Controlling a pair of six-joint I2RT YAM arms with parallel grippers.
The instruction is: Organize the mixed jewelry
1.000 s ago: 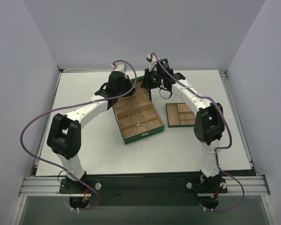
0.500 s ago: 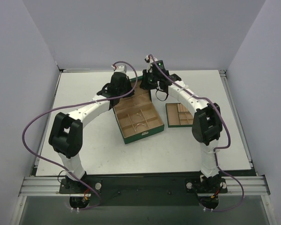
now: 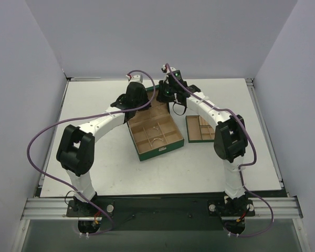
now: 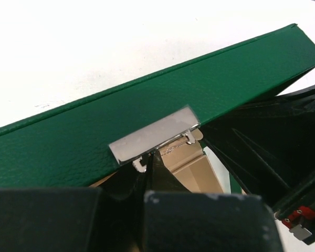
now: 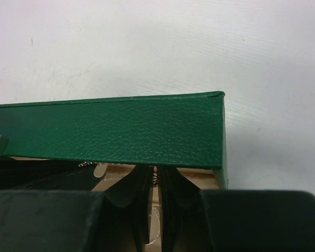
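Right gripper (image 5: 155,178) has moved slightly down at the far end of the box (image 3: 160,151); left gripper (image 4: 149,165) has edged down too. The two grippers now stand about as close together as a second ago.

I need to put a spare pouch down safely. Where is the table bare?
The white table is bare between the two arm bases, in front of the green box with tan compartments, and outside each arm's arch. Crowded: the box's far edge, where the black left hand and black right hand meet, and beside the small green tray.
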